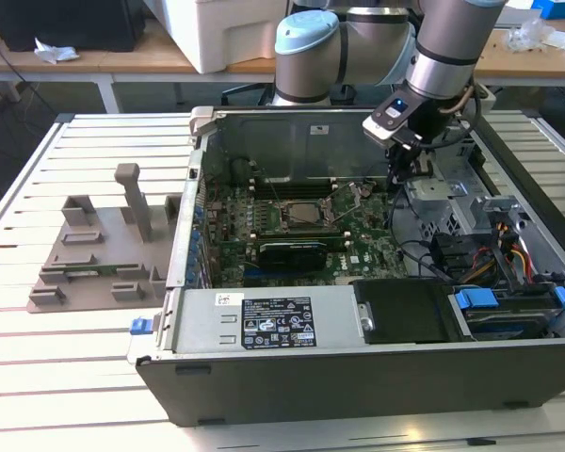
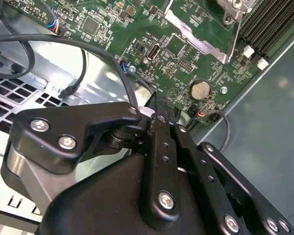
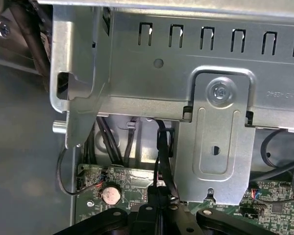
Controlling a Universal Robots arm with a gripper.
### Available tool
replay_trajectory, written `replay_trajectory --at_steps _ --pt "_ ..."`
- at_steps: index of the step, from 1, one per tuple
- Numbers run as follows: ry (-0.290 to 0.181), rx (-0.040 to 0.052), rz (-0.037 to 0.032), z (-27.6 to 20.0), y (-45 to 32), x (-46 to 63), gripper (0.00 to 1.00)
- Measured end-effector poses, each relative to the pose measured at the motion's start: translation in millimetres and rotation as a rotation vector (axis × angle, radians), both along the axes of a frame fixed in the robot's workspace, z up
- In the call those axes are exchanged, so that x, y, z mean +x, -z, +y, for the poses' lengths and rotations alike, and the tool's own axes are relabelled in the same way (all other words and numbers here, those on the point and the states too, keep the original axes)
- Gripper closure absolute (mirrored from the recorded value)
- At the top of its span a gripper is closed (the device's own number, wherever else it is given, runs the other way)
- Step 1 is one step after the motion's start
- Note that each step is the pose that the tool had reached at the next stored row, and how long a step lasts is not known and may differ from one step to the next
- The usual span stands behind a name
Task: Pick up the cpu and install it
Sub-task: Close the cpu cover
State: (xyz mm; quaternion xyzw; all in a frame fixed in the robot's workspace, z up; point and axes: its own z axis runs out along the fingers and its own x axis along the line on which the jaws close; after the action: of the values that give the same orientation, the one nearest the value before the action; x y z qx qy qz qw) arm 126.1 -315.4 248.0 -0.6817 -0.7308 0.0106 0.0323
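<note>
My gripper hangs inside the open computer case, beside the motherboard edge; jaws pressed together, pinching nothing I can see; the cpu looks seated in its socket, I judge.

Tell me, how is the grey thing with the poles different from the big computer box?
The grey fixture is low and small; the computer case is far bigger. The fixture is plain grey throughout; the case holds a green board and coloured cables. Both sit on the slatted table.
</note>
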Motion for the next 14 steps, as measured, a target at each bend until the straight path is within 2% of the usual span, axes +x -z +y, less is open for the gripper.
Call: replay_trajectory --at_steps 7,8,10,14 --pt "0.000 -0.0001 0.0000 0.0 5.2 -0.2 0.89" --pt "0.000 0.0000 0.0000 0.0 5.4 -2.0 0.89" --pt "0.000 -0.0001 0.0000 0.0 5.5 -18.7 0.89" --pt "0.000 -0.0001 0.0000 0.0 6.3 -22.2 0.89"
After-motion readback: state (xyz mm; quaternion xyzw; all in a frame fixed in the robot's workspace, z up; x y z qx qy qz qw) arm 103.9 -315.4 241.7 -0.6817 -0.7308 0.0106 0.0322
